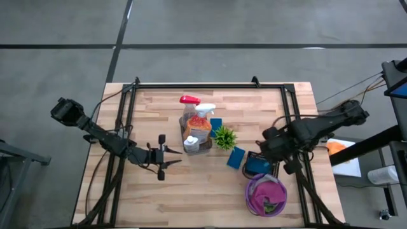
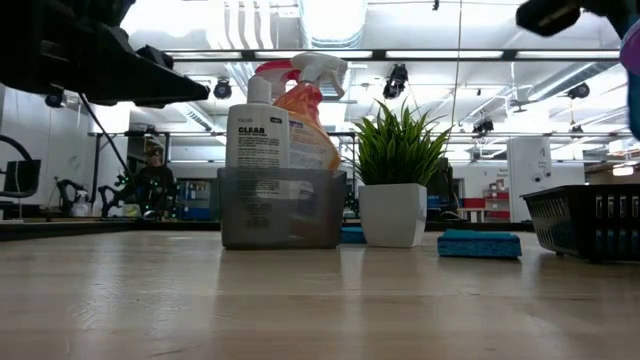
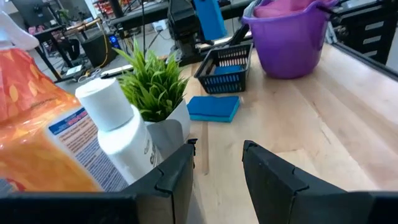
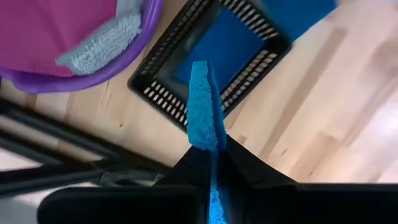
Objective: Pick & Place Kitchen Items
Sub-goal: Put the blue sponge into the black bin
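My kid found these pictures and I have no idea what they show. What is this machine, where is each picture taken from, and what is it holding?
It is a robot with two dark arms at a wooden table, each ending in a two-finger pincer. One picture looks straight down, one looks level across the tabletop, and two come from cameras on the wrists.

The right pincer is shut on a blue sponge, above a black basket that already holds another sponge. Beside the basket is a purple bucket with cloths in it.

The left pincer is open, near a clear bin holding spray bottles. A small green plant and one more sponge lie nearby.
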You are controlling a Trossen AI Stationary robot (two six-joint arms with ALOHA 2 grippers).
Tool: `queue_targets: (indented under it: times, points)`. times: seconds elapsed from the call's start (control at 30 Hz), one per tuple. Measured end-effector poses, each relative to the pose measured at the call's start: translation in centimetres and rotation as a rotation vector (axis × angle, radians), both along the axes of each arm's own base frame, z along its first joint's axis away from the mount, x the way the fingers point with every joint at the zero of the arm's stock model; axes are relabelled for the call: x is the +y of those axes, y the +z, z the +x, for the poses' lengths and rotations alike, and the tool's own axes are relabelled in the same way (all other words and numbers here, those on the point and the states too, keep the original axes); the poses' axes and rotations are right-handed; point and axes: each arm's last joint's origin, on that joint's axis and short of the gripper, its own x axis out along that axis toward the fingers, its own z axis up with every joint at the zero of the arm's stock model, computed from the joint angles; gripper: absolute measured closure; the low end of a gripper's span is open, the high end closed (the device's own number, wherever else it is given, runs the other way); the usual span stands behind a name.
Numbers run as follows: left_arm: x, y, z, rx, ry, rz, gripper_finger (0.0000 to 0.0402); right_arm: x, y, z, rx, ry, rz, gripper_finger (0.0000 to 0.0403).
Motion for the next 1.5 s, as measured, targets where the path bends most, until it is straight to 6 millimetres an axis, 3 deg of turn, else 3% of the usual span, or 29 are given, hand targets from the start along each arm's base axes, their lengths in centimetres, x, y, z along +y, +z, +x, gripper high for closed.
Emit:
queue_targets:
  times: [0.23, 0.9, 1.5]
  points:
    - [0.1, -0.1, 0.0, 0.007, 0.006, 0.003, 0.0261, 0.3, -1.8, 1.9, 0.138, 0.12, 0.052, 0.0385]
    - [0.1, -0.2, 0.0, 0.015, 0.008, 0.004, 0.0261, 1.6, -6.6, 5.6, 0.325, 0.423, 0.119, 0.0385]
    - [0.2, -0.3, 0.0, 0.032, 0.009, 0.011, 0.0261, 1.9, -9.1, 7.2, 0.383, 0.481, 0.021, 0.0384]
